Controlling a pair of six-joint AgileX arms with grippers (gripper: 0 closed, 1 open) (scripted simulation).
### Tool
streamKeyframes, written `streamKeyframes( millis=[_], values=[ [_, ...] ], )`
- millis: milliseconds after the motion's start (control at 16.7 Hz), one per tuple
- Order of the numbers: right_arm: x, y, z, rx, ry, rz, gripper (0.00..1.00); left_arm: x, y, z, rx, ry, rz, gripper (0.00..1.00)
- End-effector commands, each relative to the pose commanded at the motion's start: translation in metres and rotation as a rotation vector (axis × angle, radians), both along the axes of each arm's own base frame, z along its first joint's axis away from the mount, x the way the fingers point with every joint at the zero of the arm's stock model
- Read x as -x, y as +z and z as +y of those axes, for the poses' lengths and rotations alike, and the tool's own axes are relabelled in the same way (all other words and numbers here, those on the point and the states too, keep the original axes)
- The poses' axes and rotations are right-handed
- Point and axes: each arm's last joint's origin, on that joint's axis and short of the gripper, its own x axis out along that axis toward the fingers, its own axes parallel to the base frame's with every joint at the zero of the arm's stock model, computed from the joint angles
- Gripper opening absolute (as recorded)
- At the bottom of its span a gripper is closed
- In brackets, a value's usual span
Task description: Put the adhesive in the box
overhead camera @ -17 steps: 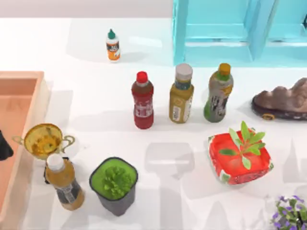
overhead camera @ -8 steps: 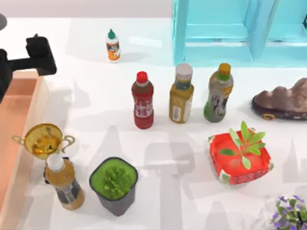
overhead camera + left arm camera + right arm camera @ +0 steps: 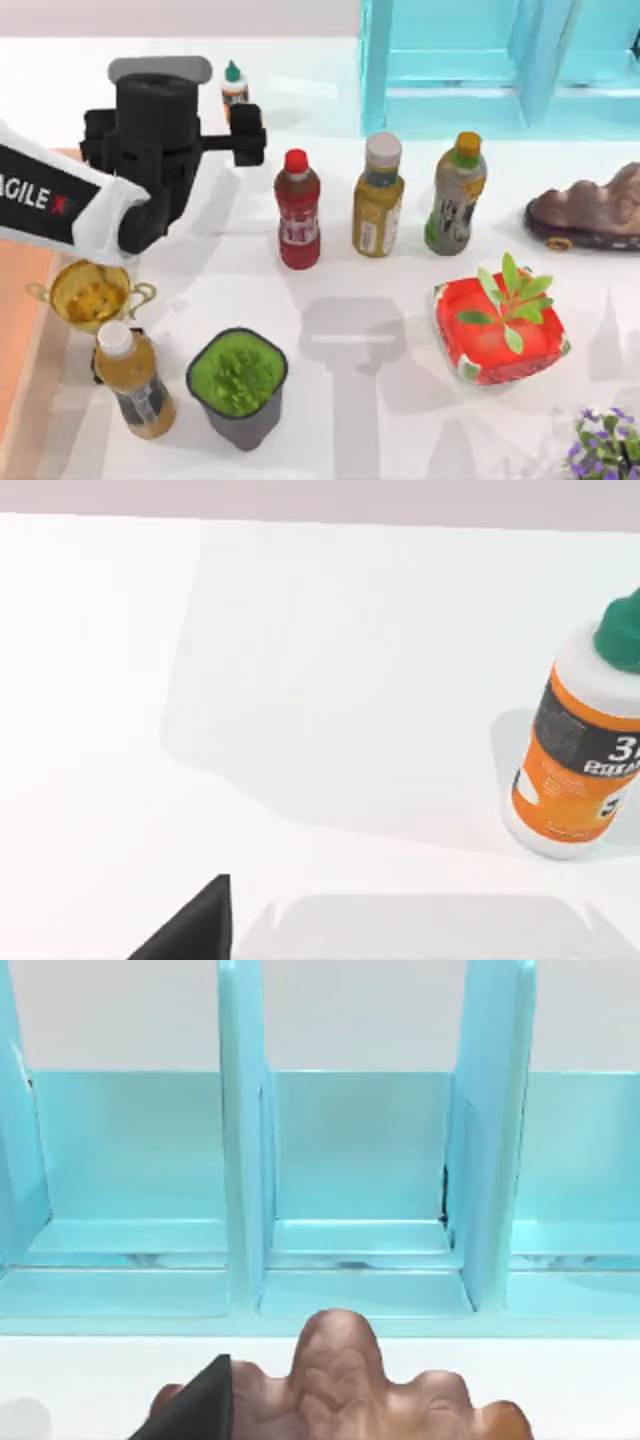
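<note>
From the top view, the left end effector (image 3: 235,140) is hanging over the far left part of the worktop (image 3: 400,400), its dark fingers pointing toward the adhesive (image 3: 234,88), which is standing upright just beyond it. How far the fingers are spread I cannot tell, and they are gripping nothing. The box (image 3: 20,330) is lying behind and below the arm at the worktop's left edge — near enough, I judge, for a short carry once the bottle is taken. The red drink bottle (image 3: 298,210) is standing just beside the end effector on its right, so the approach is leaving little room on that side.

From the left wrist view, the adhesive (image 3: 585,750) is standing off to one side of the end effector rather than ahead of it, green cap up, casting a shadow on the bare worktop (image 3: 200,680) — the aim probably still needs correcting before any closing.

From the right wrist view, the right arm is sitting parked, facing the turquoise cabinet (image 3: 245,1160) with a brown rock ornament (image 3: 340,1380) just in front of it.
</note>
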Motion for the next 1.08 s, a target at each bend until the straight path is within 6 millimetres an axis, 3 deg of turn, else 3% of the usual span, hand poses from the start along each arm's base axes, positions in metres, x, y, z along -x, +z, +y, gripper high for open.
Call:
streamKeyframes(
  millis=[300, 720, 1080],
  values=[
    [0.0, 0.0, 0.0, 0.0, 0.0, 0.0, 1.0, -0.018, -0.036, -0.032, -0.001, -0.03, -0.018, 1.0],
    [0.0, 0.0, 0.0, 0.0, 0.0, 0.0, 1.0, -0.021, -0.036, -0.031, -0.001, -0.029, -0.017, 1.0],
    [0.0, 0.0, 0.0, 0.0, 0.0, 0.0, 1.0, -0.063, -0.042, -0.033, -0.001, -0.031, -0.019, 1.0]
  ],
)
